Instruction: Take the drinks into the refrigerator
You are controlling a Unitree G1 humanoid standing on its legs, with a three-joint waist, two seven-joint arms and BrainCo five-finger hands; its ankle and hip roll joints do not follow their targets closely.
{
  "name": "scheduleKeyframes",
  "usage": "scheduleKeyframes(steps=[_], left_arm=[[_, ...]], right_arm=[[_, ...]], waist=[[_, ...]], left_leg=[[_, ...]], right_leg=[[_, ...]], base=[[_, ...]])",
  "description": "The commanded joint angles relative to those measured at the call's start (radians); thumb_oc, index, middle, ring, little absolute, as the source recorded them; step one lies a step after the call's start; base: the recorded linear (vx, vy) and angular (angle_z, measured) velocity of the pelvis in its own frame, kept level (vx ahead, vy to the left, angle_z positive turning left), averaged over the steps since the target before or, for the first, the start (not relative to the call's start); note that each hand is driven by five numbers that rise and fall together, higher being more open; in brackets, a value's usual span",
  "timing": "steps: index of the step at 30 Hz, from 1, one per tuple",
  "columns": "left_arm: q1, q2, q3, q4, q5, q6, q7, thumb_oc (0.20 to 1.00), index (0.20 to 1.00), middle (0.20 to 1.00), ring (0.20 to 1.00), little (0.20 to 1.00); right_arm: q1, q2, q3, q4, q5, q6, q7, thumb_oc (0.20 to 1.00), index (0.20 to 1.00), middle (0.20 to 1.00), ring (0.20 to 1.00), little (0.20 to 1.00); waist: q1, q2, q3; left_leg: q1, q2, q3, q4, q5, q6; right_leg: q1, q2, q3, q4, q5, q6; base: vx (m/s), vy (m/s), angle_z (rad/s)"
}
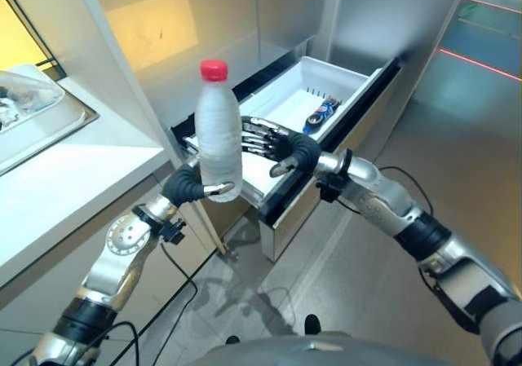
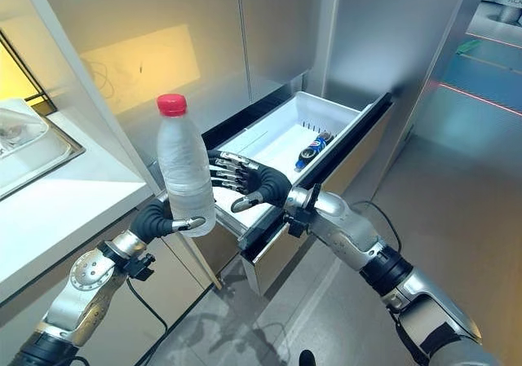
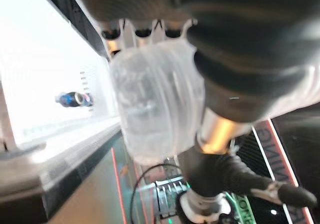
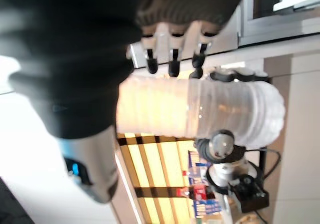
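The left hand (image 1: 192,185) curls round the base of a clear, ribbed plastic bottle with a red cap (image 1: 218,134), holding it upright in the air just in front of the open white refrigerator drawer (image 1: 359,79). The right hand (image 1: 273,143), fingers loosely spread and holding nothing, hovers just behind the bottle over the drawer. With so low a grip, the tall bottle could tip or slip. The drawer's dark front edge (image 1: 320,166) lies on the tray's right side, away from the bottle; inside, 1 small blue bottle (image 1: 320,114) lies toward the back, leaving open room. The white worktop (image 1: 57,187) stands to the left.
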Motion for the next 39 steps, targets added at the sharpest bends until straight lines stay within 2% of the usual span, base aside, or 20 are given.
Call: scheduleKeyframes(steps=[1,5,14,26,34,39], left_arm=[[-0.202,0.01,-0.023,0.031,0.001,-0.077,0.044,0.2,0.2,0.2,0.2,0.2],[-0.222,0.01,-0.065,0.035,0.031,-0.07,0.032,0.2,0.2,0.2,0.2,0.2],[-0.248,-0.021,-0.122,0.03,0.049,-0.066,0.022,0.2,0.2,0.2,0.2,0.2],[-0.249,-0.034,-0.1,0.045,0.061,-0.065,0.037,0.2,0.2,0.2,0.2,0.2],[-0.226,-0.062,-0.063,0.048,0.021,-0.063,0.064,0.2,0.2,0.2,0.2,0.2],[-0.22,-0.059,-0.038,0.049,-0.003,-0.063,0.075,0.2,0.2,0.2,0.2,0.2]], right_arm=[[-0.172,0.12,0.063,-0.027,0.062,-0.038,0.054,1.0,1.0,1.0,1.0,1.0],[-0.258,0.127,0.126,-0.017,0.005,-0.026,0.073,1.0,1.0,1.0,1.0,1.0],[-0.27,0.171,0.124,0.049,-0.007,-0.038,0.056,1.0,1.0,1.0,1.0,1.0],[-0.262,0.15,0.125,-0.001,-0.025,-0.028,0.073,1.0,1.0,1.0,1.0,1.0],[-0.207,0.143,-0.005,0.095,-0.023,-0.1,-0.033,1.0,1.0,1.0,1.0,1.0],[-0.194,0.09,-0.07,0.12,0.002,-0.122,-0.059,1.0,1.0,1.0,1.0,1.0]], waist=[[-0.001,-0.038,-0.013],[0.002,-0.039,-0.012],[0.012,-0.039,-0.001],[0.016,-0.045,0.002],[0.015,-0.048,-0.007],[0.015,-0.051,-0.011]], left_leg=[[0.03,-0.089,-0.033,0.061,-0.138,0.083],[0.03,-0.09,-0.034,0.055,-0.135,0.085],[0.03,-0.093,-0.045,0.049,-0.132,0.088],[0.031,-0.094,-0.061,0.052,-0.134,0.087],[0.036,-0.093,-0.059,0.05,-0.136,0.088],[0.037,-0.093,-0.054,0.049,-0.138,0.089]], right_leg=[[0.084,-0.002,-0.046,0.054,-0.164,0.008],[0.084,-0.002,-0.042,0.046,-0.159,0.009],[0.092,-0.006,-0.05,0.038,-0.156,0.012],[0.099,-0.007,-0.068,0.043,-0.164,0.01],[0.104,-0.007,-0.067,0.037,-0.162,0.012],[0.104,-0.006,-0.062,0.036,-0.162,0.014]], base=[[0.0,0.0,0.0],[0.0,0.0,0.0],[0.0,0.0,0.0],[0.01,-0.002,0.02],[0.0,0.0,0.0],[0.0,0.0,0.0]])
